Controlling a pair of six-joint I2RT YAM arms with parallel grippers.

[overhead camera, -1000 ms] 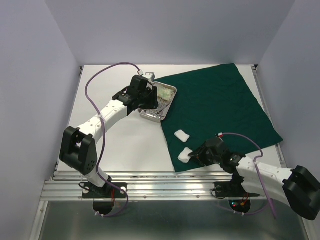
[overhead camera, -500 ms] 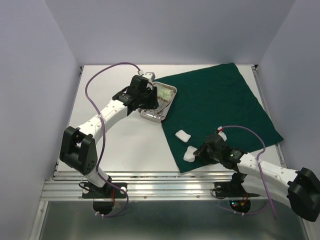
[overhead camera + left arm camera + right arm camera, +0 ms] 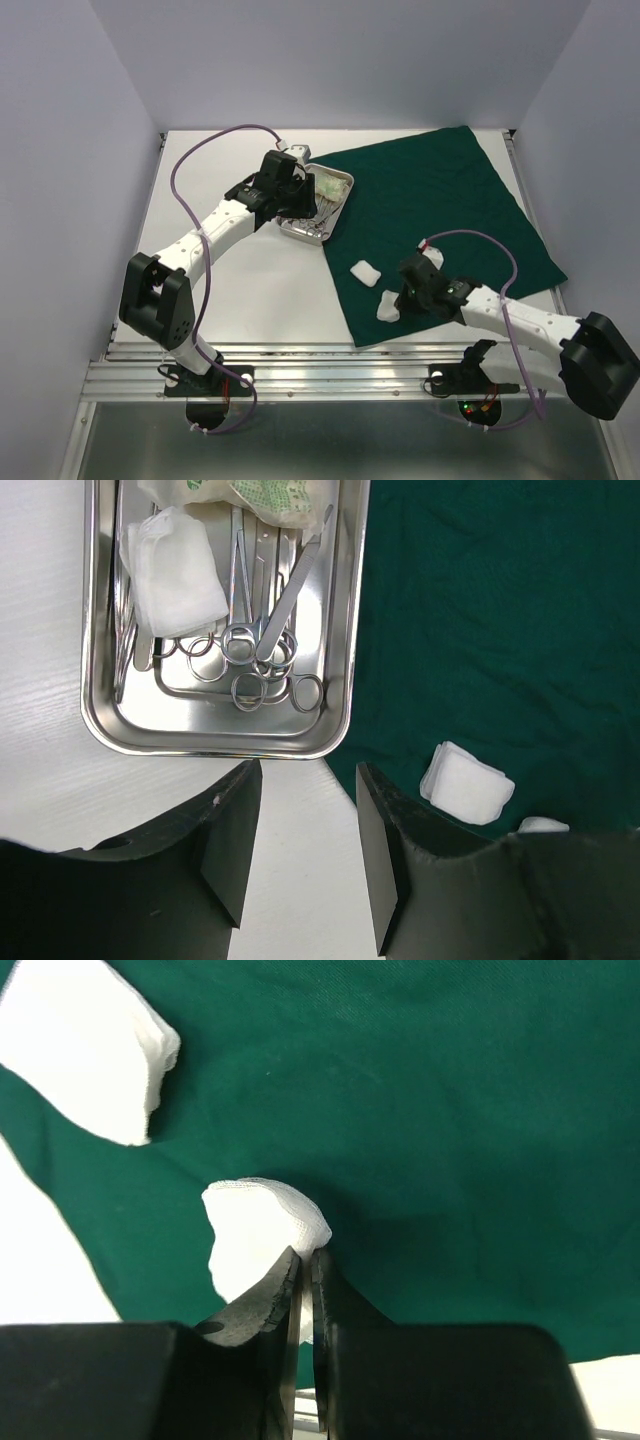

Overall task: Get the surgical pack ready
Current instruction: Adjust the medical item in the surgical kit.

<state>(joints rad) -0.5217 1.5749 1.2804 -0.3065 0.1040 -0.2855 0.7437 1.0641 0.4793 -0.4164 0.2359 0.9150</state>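
A dark green drape covers the right of the table. At its left edge sits the steel tray, holding steel forceps, a white gauze pad and a pale packet. My left gripper hovers open just off the tray's near rim, nothing between its fingers. Another gauze pad lies flat on the drape's near left corner. My right gripper is shut on the edge of a third gauze pad, which stands crumpled above the drape beside the flat one.
Bare white table lies left of the drape and near the tray. The drape's near edge runs close to the table's front rail. Purple cables loop over both arms.
My right gripper has closed on the gauze pad at the drape's near corner and carried it a little to the right and away from the front edge. The left arm has stayed still.
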